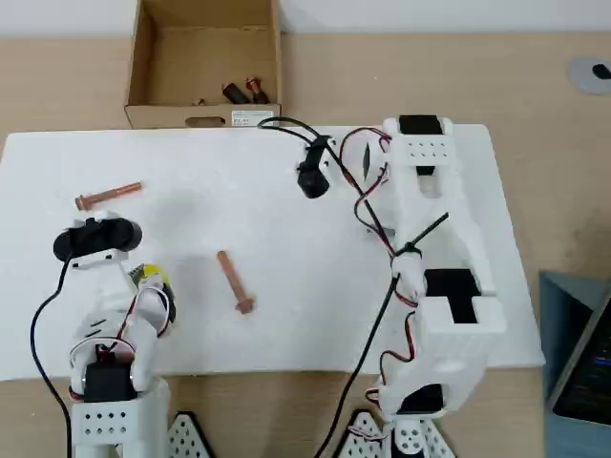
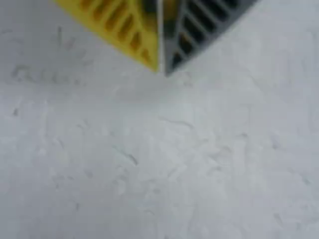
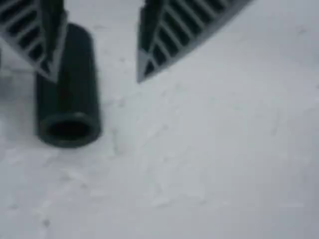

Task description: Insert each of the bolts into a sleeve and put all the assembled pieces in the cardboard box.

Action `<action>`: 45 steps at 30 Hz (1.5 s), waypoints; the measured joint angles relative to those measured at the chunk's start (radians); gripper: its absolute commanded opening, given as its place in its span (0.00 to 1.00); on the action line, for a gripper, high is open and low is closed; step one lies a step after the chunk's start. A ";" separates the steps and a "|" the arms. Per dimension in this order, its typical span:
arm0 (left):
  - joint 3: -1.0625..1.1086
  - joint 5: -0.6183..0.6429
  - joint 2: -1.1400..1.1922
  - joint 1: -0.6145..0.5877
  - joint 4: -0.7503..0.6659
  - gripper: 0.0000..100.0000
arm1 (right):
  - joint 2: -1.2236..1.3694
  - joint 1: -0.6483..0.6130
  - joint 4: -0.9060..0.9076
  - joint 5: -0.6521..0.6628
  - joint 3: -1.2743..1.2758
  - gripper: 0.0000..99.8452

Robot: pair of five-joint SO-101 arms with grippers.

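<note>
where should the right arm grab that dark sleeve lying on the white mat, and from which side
Grip the sleeve mid-barrel, coming down from above with the jaws across its round sides. It lies flat on the mat, so only top and flanks are free, and that hold likely leaves its open end clear for a bolt.

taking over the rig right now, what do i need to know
Left tool: shut, empty, over the white mat.
Right tool: open over a dark sleeve lying on the mat, not clamped.
One bolt lies near the left arm, a second bolt mid-mat, both bare.
Done: what look like assembled pieces in the cardboard box.
Left: sleeve both bolts, box them.
</note>
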 measured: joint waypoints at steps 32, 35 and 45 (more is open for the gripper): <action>0.000 0.000 0.000 0.000 0.000 0.00 | 0.160 0.023 -0.072 0.000 -0.018 0.01; 0.000 0.000 0.000 0.000 0.000 0.00 | 0.161 0.023 -0.063 0.000 -0.035 0.01; 0.000 0.000 0.000 0.000 0.000 0.00 | 0.126 0.018 0.054 -0.081 -0.087 0.01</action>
